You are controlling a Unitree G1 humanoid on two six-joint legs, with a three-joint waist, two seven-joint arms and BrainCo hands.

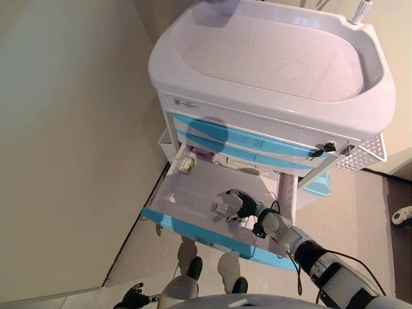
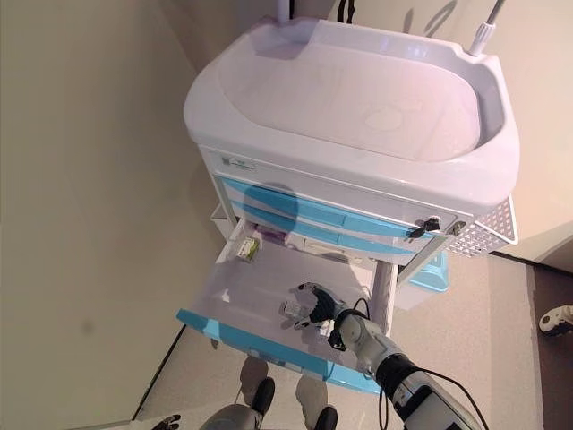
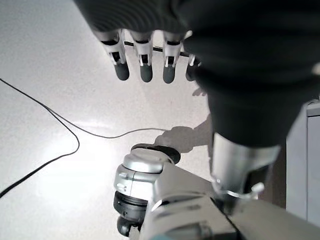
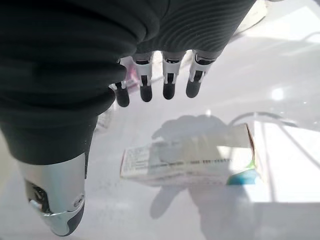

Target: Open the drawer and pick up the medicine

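Note:
The cart's lowest drawer [image 1: 183, 196], white inside with a light blue front, stands pulled open. A white medicine box with a green-blue end [image 4: 190, 160] lies flat on the drawer floor, right of the middle [image 1: 223, 208]. My right hand [image 1: 245, 206] reaches in from the lower right and hovers just over the box. Its fingers [image 4: 169, 80] are straight, the thumb apart, and they hold nothing. My left hand [image 1: 132, 297] hangs low by the floor, fingers [image 3: 145, 65] relaxed and empty.
A second small box [image 1: 187, 165] and a purple item [image 1: 205, 154] lie at the drawer's back left. Above are two shut blue drawers [image 1: 244, 138] and the cart's white tray top [image 1: 270, 58]. A white basket [image 1: 368, 154] hangs on its right side. A wall runs along the left.

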